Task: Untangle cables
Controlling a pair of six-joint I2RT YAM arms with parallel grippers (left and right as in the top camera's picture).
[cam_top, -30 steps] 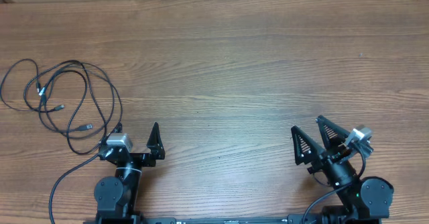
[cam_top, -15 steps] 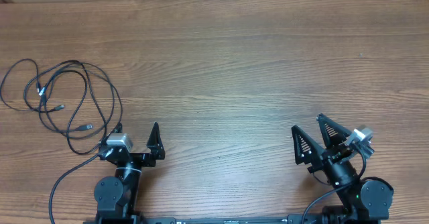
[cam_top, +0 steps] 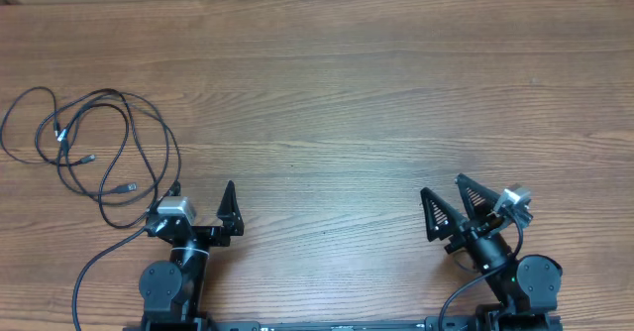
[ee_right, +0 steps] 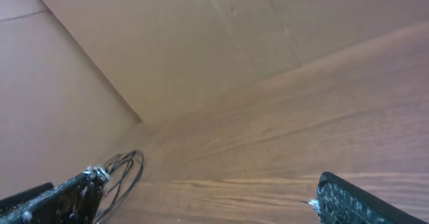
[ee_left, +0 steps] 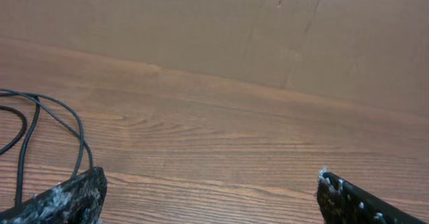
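overhead, my left gripper (cam_top: 203,194) sits released at the worktop's (cam_top: 347,93) near edge, toward the left corner, jaws spread and gripping nothing. my right gripper (cam_top: 443,186) is likewise spread wide, holding nothing, at the near edge further right. the cables (cam_top: 94,148) lie in loose overlapping loops by the left edge, just beside my left gripper.

Wooden table (cam_top: 347,93), seemingly cardboard wall (ee_left: 201,23) behind
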